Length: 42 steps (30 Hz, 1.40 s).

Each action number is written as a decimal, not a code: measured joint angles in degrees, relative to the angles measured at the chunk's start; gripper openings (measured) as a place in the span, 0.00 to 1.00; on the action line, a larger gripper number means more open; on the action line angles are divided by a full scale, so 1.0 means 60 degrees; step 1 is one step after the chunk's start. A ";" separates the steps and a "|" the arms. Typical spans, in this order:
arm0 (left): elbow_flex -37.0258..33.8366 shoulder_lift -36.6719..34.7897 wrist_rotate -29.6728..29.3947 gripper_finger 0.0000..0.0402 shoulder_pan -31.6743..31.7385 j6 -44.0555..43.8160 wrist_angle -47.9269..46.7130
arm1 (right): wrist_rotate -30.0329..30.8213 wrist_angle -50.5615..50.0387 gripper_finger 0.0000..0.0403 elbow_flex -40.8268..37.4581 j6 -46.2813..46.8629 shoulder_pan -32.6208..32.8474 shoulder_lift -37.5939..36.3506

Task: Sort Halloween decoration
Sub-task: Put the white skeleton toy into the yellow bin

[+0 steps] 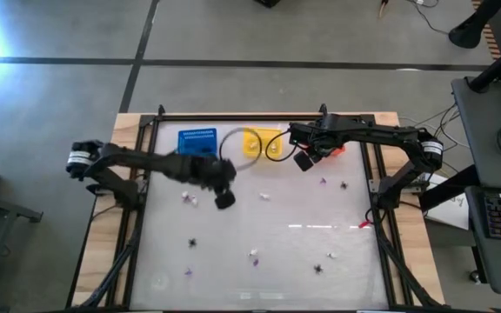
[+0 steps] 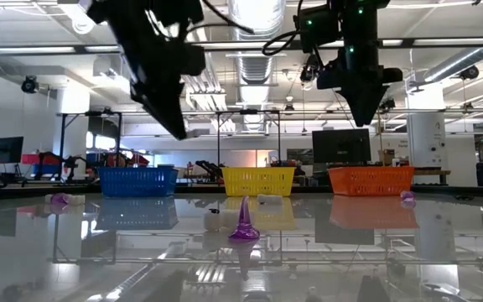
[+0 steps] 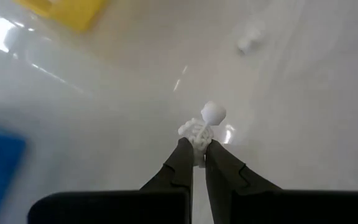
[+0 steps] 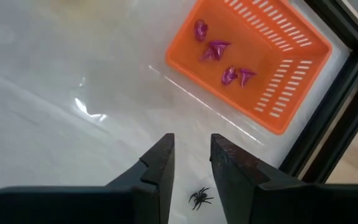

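Observation:
My left gripper (image 1: 224,198) hangs over the table's middle left, shut on a small white skeleton (image 3: 204,124). My right gripper (image 4: 192,142) is open and holds nothing. It stands in the air near the orange basket (image 4: 253,68), which holds several purple trinkets. A black spider (image 4: 201,198) lies on the table below its fingers. More trinkets lie loose on the table: white ones (image 1: 190,198) (image 1: 265,196), a purple one (image 1: 323,182), a black one (image 1: 193,243) and a purple witch hat (image 2: 243,222). My left gripper pinches the skeleton's lower body (image 3: 199,138) between its two fingertips. The fingers slant down from the table's left. The skeleton's head (image 3: 213,112) and ribs stick out beyond the fingertips, and the figure is lifted clear of the table.
The blue basket (image 1: 198,142), the yellow basket (image 1: 263,143) and the orange basket (image 1: 336,149) stand in a row along the far edge. A dark frame (image 1: 381,217) runs around the table. Further trinkets lie near the front edge (image 1: 317,268).

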 joint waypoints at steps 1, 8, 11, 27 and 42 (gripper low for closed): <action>0.0000 0.0000 0.0184 0.00 0.0365 0.0307 0.0123 | 0.0000 0.0009 0.23 0.0000 -0.0004 0.0000 0.0000; 0.0000 0.0000 0.1406 0.00 0.2777 0.1945 0.1263 | 0.0003 0.0053 0.22 0.0000 -0.0064 -0.0004 0.0000; 0.0000 0.0034 0.1882 0.00 0.3511 0.2525 0.1685 | 0.0004 0.0081 0.23 0.0000 -0.0124 -0.0004 0.0000; 0.1043 0.1739 0.3659 0.00 0.4745 0.3234 0.3289 | 0.0004 0.0913 0.22 0.0000 -0.0582 -0.0004 0.0000; 0.3453 0.3817 0.3699 0.12 0.5036 0.4456 0.1305 | 0.0005 0.0803 0.20 -0.0001 -0.1169 -0.0004 0.0000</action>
